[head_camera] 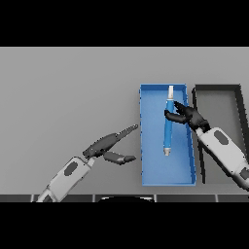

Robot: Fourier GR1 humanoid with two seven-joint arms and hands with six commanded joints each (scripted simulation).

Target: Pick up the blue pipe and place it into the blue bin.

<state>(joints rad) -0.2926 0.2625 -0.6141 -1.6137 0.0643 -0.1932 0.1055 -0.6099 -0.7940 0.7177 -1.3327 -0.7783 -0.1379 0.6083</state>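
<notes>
Though the pipe [168,127] lies lengthwise over the bin [151,170] floor, right hand [188,115] has fingers curled about its upper part. Judged nearly done: release and withdrawal remain. Left hand [109,146] idle, fingers straight, beside bin.

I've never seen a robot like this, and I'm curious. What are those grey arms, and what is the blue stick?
You are looking down at a grey table through the robot's own eyes, from its head. The two white and grey arms are the robot's. Each ends in a dark hand. The right hand reaches over a blue bin with its fingers curled around a blue pipe, the stick you saw. The pipe is already over the inside of the bin. I can't tell if it touches the bottom. The left hand is open beside the bin, holding nothing. A dark bin sits to the right of the blue one.
</notes>
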